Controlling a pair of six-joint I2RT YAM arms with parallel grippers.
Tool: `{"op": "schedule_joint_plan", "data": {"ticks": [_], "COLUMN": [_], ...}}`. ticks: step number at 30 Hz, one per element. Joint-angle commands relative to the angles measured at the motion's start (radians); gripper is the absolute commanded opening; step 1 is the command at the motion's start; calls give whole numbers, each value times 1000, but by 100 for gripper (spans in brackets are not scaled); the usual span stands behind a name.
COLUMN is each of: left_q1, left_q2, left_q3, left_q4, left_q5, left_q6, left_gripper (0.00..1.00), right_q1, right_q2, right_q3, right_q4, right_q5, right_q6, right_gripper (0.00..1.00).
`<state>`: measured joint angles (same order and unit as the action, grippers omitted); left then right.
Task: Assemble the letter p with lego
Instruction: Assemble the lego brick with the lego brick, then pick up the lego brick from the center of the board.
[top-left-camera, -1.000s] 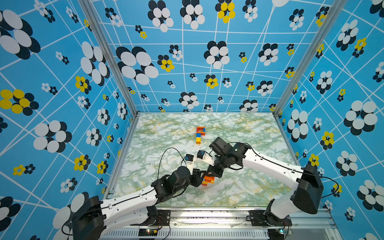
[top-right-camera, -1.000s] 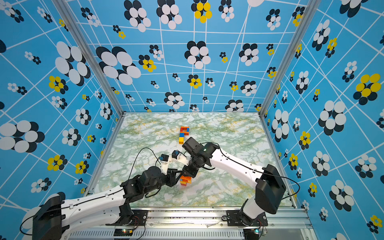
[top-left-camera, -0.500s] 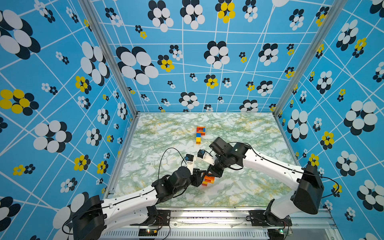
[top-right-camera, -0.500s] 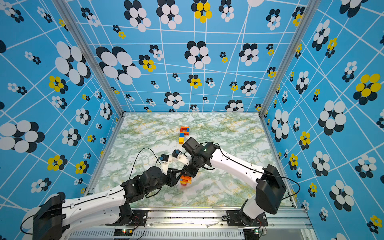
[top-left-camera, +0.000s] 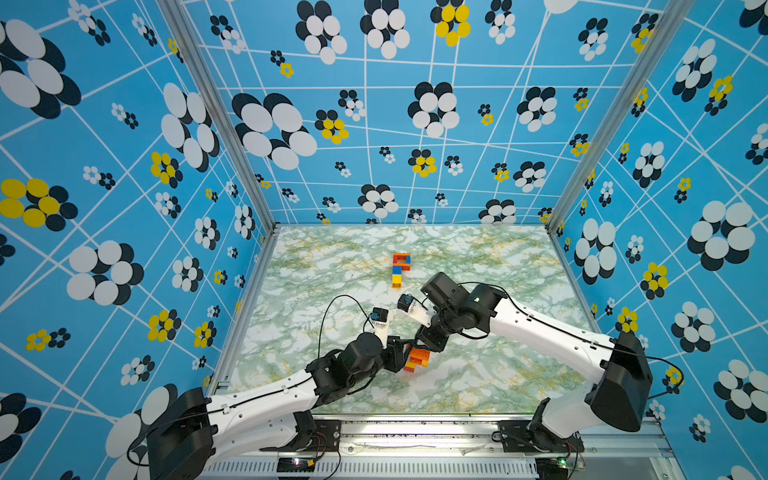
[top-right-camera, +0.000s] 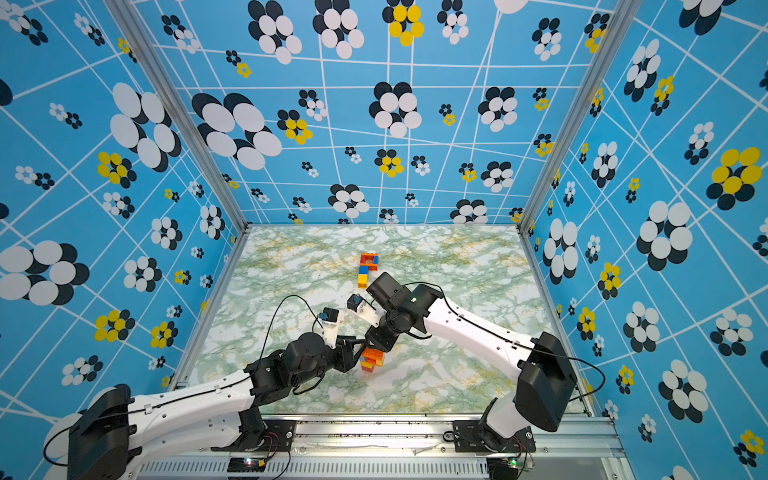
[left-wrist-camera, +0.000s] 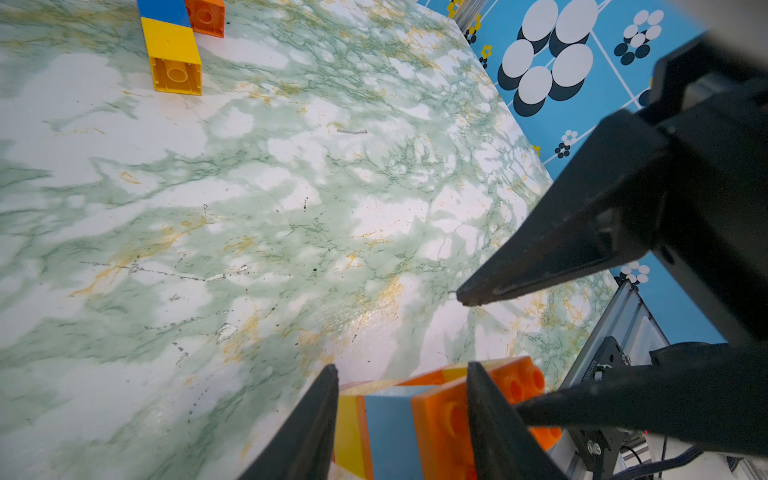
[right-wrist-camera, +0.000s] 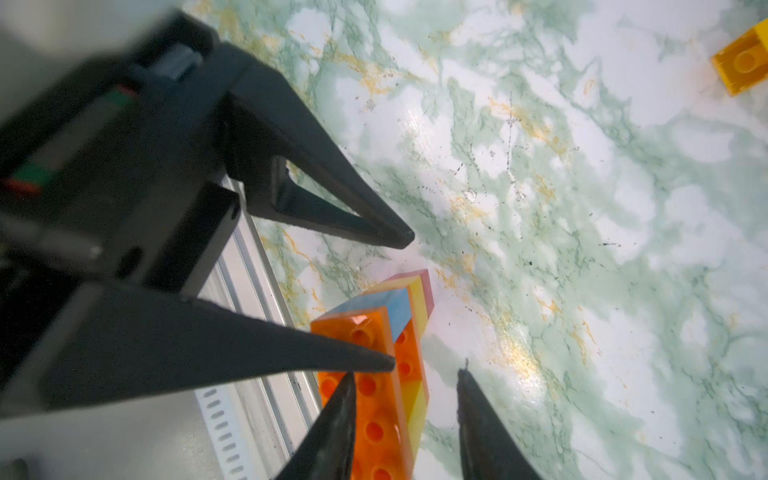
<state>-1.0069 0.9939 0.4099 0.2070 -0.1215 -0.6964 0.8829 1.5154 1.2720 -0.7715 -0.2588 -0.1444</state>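
- There are two lots of lego. A flat piece of orange, blue and yellow bricks (top-left-camera: 400, 269) is lying toward the middle of the far edge. A small brick cluster (top-left-camera: 417, 359) is being held above the table nearer the front edge, about midway between the side edges, where both arms are meeting.
- The left gripper (left-wrist-camera: 401, 365) is clamping the brick cluster between its jaws, so it is acting as the vice. It should be holding firm and level, not twisting.
- The right gripper (right-wrist-camera: 405, 372) is standing with its jaws parted and holding nothing. One of its fingers (left-wrist-camera: 602, 401) is lying against the orange brick (right-wrist-camera: 378, 415) at the cluster's studded end.
- The step looks like seating that orange brick. The right arm should be pressing or lifting straight along the studs, because a sideways drag risks peeling the brick off.
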Motion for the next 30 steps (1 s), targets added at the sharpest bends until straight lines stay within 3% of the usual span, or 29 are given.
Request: {"op": "schedule_joint_plan", "data": {"ticks": [1, 13, 22, 30], "left_q1": [-10, -11, -10, -11], "left_q2": [32, 34, 48, 56], "left_q3": [-39, -44, -49, -57], "left_q4": [-165, -163, -152, -140], "left_q5": [-4, -13, -21, -21], "left_q6": [24, 22, 17, 7], "left_gripper": [51, 51, 52, 52], "right_q1": [-5, 2, 114, 176], "right_q2": [-38, -121, -234, -270], "right_q3": [-4, -104, -237, -307], "right_q4": [17, 61, 158, 215], "right_q5": [5, -10, 139, 271], "right_q6": [18, 39, 119, 199], "right_gripper": [42, 45, 55, 56]}}
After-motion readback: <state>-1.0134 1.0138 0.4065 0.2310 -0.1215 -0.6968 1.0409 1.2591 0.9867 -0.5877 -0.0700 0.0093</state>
